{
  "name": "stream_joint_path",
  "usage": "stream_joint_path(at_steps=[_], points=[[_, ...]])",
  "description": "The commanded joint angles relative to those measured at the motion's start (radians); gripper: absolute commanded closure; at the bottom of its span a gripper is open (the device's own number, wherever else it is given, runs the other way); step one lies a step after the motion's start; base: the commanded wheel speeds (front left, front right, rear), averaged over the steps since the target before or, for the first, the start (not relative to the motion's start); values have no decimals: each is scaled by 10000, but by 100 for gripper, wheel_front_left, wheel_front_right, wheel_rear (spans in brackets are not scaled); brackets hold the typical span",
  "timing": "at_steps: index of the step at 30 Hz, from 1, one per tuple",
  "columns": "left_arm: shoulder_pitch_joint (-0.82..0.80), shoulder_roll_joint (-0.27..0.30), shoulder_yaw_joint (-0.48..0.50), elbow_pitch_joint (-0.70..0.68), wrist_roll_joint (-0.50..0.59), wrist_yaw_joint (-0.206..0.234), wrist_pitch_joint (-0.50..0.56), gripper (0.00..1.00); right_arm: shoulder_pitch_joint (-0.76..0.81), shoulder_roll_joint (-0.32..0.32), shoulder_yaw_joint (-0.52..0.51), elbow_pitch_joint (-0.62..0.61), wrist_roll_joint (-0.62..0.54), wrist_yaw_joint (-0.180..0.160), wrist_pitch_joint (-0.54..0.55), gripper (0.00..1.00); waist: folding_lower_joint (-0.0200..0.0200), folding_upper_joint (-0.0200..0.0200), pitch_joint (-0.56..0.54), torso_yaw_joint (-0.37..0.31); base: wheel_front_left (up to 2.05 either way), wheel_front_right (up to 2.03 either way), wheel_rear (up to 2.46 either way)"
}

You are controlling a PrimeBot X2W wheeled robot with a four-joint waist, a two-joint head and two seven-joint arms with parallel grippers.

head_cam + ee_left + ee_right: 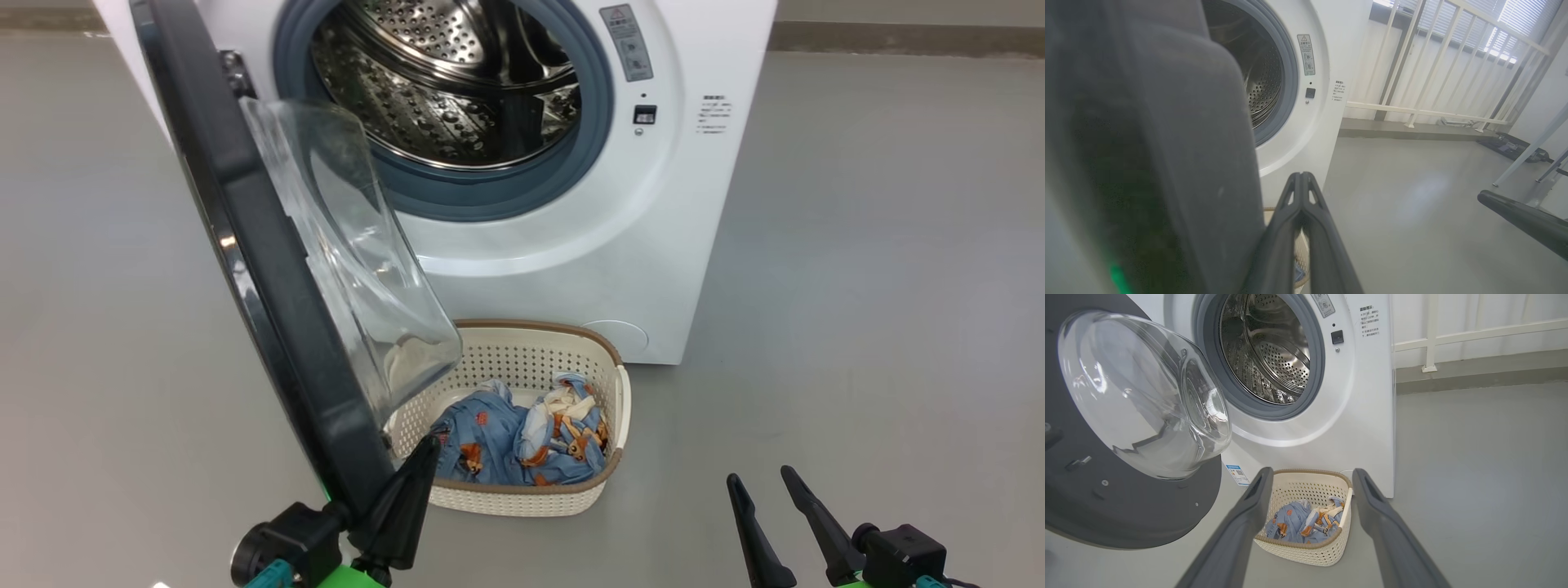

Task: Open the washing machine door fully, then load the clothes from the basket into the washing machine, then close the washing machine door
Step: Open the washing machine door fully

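The white washing machine (653,245) stands ahead, its steel drum (441,82) exposed. The washing machine door (269,269) is swung out to the left, its black rim edge-on to me and the glass bowl (1143,396) bulging rightward. Below it the cream basket (608,482) sits on the floor, holding the blue clothes (522,445) with orange animals. My left gripper (426,447) is shut with nothing in it, its fingers (1300,196) lying against the inner side of the door's lower rim (1180,163). My right gripper (761,478) is open, low to the right of the basket (1306,555).
Grey floor spreads wide to the right of the machine. A white railing (1433,61) runs along the back wall. Pale table legs (1527,155) and a dark object (1511,145) on the floor sit far right. A blue label (1237,474) marks the machine's front.
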Motion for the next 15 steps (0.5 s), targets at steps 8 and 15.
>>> stream_joint_path(at_steps=[8,15], points=[[62,235,706,-424,269,119,-63,100,-155,-35,277,-238,80,90,-120,0,0,0,-58,435,0,0,0],[206,213,982,-456,395,119,-63,100,-127,-35,233,-265,109,90,-120,0,0,0,-71,754,0,0,0]])
